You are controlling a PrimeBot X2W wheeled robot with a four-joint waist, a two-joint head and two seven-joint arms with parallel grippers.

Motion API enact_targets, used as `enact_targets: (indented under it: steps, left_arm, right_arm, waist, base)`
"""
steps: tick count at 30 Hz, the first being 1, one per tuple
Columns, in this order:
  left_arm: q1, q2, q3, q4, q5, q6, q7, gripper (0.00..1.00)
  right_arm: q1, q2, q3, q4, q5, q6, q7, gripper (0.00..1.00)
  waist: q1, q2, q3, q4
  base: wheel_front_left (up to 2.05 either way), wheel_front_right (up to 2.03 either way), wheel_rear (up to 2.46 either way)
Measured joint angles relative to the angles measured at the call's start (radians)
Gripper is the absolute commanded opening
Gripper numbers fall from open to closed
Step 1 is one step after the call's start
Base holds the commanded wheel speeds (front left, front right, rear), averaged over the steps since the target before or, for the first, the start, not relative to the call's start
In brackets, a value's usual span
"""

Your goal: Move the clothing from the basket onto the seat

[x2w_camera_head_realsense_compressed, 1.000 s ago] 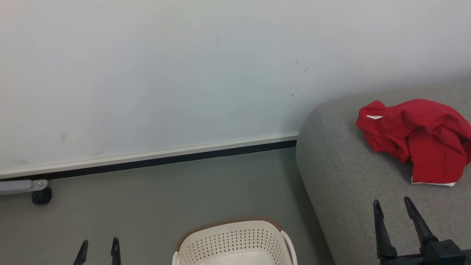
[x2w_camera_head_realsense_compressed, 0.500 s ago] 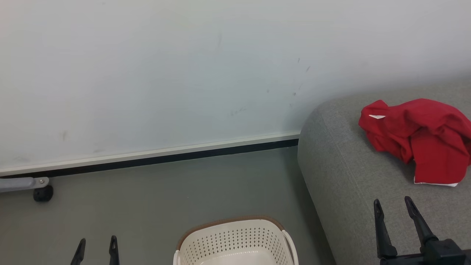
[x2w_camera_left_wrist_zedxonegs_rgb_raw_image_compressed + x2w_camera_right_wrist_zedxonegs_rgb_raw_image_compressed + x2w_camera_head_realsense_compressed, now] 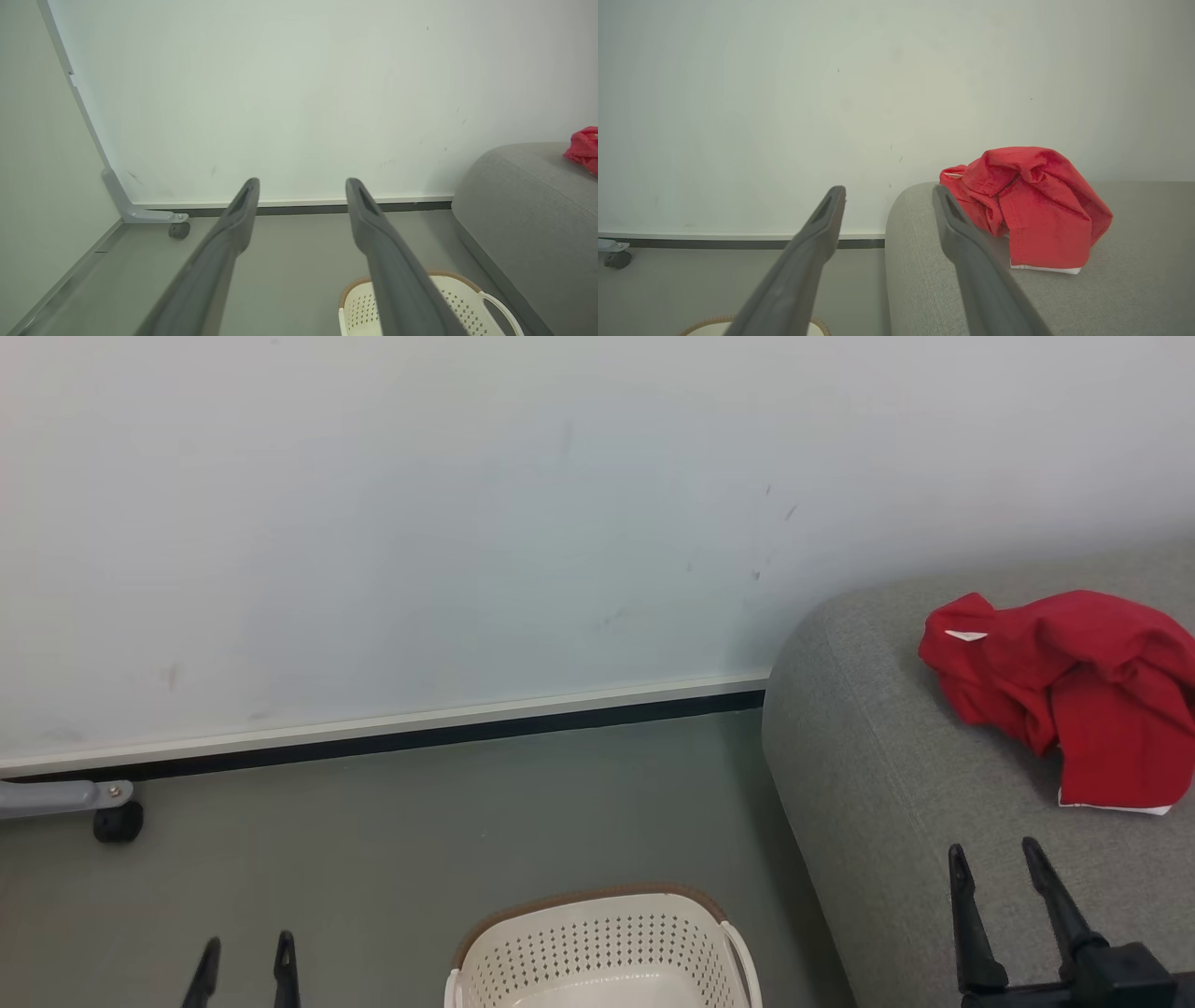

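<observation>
The red garment (image 3: 1064, 695) is lying crumpled on the grey sofa seat (image 3: 868, 821), ahead of the right claw (image 3: 992, 847) and a little to its right, with bare upholstery between them. The laundry basket (image 3: 597, 943) is sitting on the floor between the two claws; its visible far part is showing no red, and the rest is cut off. The right claw and the left claw (image 3: 247, 941) are both hanging open, gripping nothing. The right arm is the nearer one to the garment.
</observation>
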Motion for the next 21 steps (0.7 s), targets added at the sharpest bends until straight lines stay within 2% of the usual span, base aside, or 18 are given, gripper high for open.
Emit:
enact_targets:
  steps: [11, 21]
  left_arm:
    - [0.019, -0.036, -0.003, 0.062, -0.031, -0.010, 0.019, 0.00]
    - [0.008, -0.047, 0.016, 0.077, -0.151, -0.029, 0.054, 0.00]
  right_arm:
    - [0.035, 0.029, 0.000, 0.072, 0.029, 0.011, 0.012, 0.00]
    - [0.018, 0.042, -0.030, 0.095, 0.156, 0.030, 0.045, 0.00]
  waist:
    - [0.0000, 0.0000, 0.002, 0.002]
    - [0.0000, 0.0000, 0.011, 0.009]
  base:
    - [0.00, 0.00, 0.00]
    - [0.00, 0.00, 0.00]
